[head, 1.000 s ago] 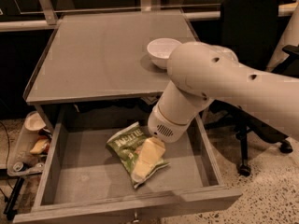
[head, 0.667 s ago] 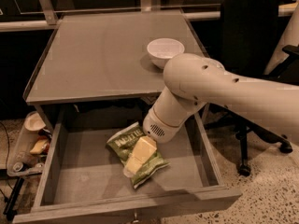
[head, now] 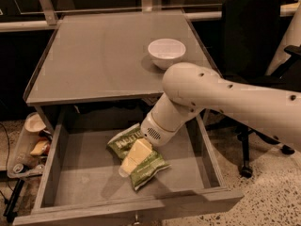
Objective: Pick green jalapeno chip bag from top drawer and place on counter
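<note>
Tool [head: 135,157]: low inside the top drawer [head: 84,180], tip down over the green jalapeno chip bag [head: 149,168]; contact not certain either way.
Tool state: cannot tell whether wide or narrow; no sign of a hold on the bag.
Bag: directly under the tool, flat on the drawer floor; green ends poke out up-left and down-right of the tool.
Change: compared with a second ago, tool sits slightly further toward the left of the view; arm [head: 221,98] follows it and hangs lower over the drawer opening. Bag keeps the same spot and angle.
Meaning: probably still lowering toward the bag for the grasp; pick not yet done, no lift.
Tabletop [head: 94,55]: above and behind the tool, well apart.
White bowl [head: 166,52]: on the tabletop, up and right of the tool.
Remaining: close on the bag, raise it past the tabletop's front edge, set it down beside the bowl.
Risk: crinkly foil may slide along the floor rather than bunch into the grip.
</note>
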`<action>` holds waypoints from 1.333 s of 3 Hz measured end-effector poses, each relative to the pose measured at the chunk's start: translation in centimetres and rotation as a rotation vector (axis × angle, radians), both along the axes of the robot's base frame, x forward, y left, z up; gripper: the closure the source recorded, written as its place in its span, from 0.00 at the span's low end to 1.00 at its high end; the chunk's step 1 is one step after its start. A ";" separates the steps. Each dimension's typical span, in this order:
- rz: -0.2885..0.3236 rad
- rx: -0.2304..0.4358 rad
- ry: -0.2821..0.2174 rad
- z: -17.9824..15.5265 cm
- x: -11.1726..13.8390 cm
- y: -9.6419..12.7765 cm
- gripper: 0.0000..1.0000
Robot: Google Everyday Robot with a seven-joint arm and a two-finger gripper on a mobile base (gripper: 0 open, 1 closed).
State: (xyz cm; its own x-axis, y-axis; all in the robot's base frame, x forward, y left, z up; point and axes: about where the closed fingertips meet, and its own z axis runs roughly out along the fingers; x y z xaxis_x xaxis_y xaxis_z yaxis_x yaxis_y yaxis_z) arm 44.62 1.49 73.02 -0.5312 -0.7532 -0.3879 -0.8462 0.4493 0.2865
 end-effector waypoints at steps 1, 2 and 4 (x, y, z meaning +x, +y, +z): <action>-0.058 0.018 0.010 -2.4 1.6 1.8 0.00; -0.116 0.018 0.019 -4.8 3.1 2.9 0.00; -0.212 -0.013 -0.020 -8.3 5.9 2.9 0.00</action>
State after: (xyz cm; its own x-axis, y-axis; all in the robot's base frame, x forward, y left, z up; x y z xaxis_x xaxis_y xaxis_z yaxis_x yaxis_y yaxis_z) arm 50.55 4.35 64.71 -0.6708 -0.6306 -0.3904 -0.7377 0.6216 0.2636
